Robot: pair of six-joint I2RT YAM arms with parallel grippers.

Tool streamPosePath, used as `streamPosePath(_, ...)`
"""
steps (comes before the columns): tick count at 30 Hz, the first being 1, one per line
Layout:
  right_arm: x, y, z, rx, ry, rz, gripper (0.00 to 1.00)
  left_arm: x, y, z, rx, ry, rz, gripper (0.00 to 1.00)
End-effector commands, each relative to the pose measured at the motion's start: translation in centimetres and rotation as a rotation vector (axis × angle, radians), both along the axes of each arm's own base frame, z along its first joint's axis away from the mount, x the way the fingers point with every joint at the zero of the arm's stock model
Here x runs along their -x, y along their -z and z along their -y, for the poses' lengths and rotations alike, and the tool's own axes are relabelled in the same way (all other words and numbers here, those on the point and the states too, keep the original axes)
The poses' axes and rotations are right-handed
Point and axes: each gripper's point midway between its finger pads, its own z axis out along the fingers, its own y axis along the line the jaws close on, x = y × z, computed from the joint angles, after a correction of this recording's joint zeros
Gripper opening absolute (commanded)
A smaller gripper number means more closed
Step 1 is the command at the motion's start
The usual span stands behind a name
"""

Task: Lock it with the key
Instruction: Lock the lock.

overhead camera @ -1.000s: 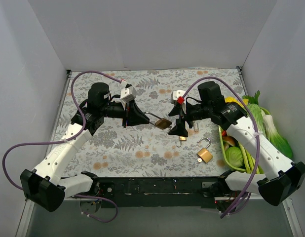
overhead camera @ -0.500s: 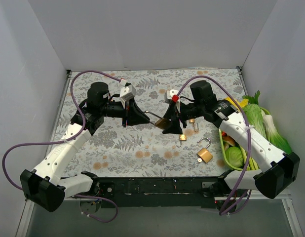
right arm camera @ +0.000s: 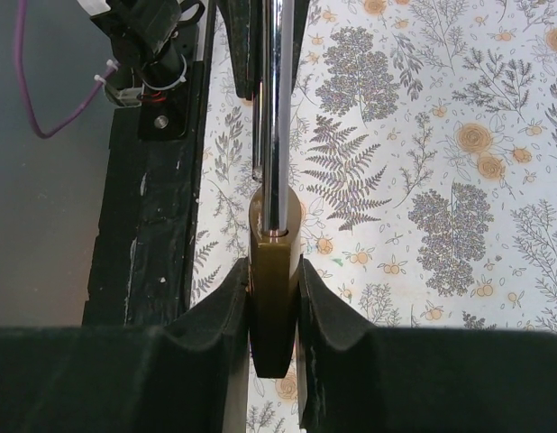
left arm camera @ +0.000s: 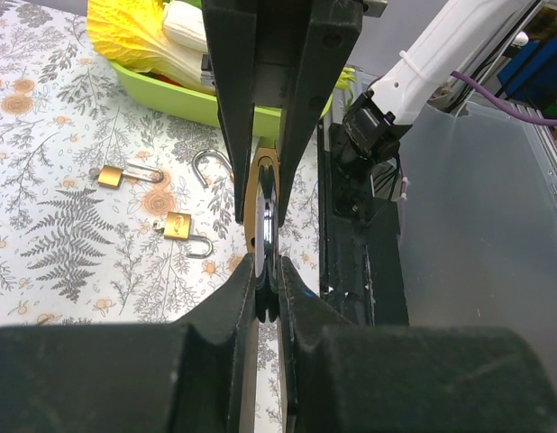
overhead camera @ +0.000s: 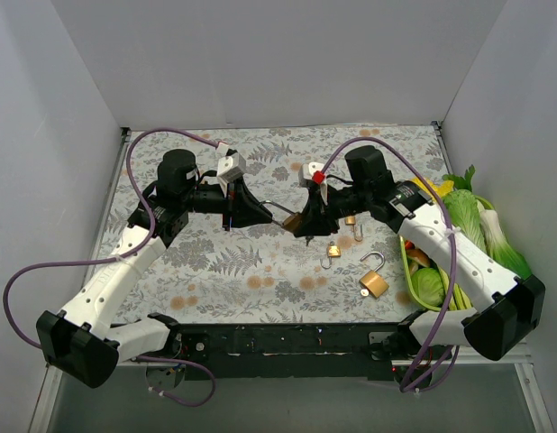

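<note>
Brass padlock (right arm camera: 274, 280) in both arms' jaws, green basket (overhead camera: 406, 269) full of vegetables (overhead camera: 468, 215)

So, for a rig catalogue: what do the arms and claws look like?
Left arm and right arm: white links, black joints and bases. A purple cable runs along each. Left claw and right claw are black, with a red marker beside the right one.

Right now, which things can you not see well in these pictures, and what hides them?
Padlock keyhole: right wrist view, the right gripper covers the body's lower end.
Ends of the shackle: left wrist view, seen edge-on, pinched in the left gripper.
Whole padlock: top view, both grippers mostly cover it.
Key: seen in no view; too small or hidden, I cannot tell.
</note>
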Motion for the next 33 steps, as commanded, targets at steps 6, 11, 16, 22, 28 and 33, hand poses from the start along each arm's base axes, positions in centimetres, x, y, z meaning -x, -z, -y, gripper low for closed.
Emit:
streamPosePath(6,0.8,-5.8,-1.8,-0.148,-0.087,0.091,0.01,1.3,-0.3,0.4,0.034,0.057,0.089,0.0)
streamPosePath(11,0.9,-7.4,-2.7,-0.194,-0.114,0.113,0.01,2.2,1.1,1.2,0.026,0.091,0.053,0.0)
streamPosePath(16,1.8,-8.3,-3.9,-0.218,-0.167,0.123,0.01,3.2,2.3,2.2,0.027,0.127,0.026,0.0)
streamPosePath(22,1.0,-9.6,-4.7,-0.253,-0.139,0.138,0.01,4.4,4.3,2.9,0.006,0.169,-0.015,0.0)
streamPosePath(28,0.3,-11.2,-5.8,-0.297,-0.154,0.174,0.01,5.4,6.4,3.5,-0.022,0.221,-0.068,0.0)
streamPosePath(33,0.1,-11.4,-6.7,-0.316,-0.174,0.182,0.01,6.1,7.5,4.0,-0.032,0.252,-0.084,0.0)
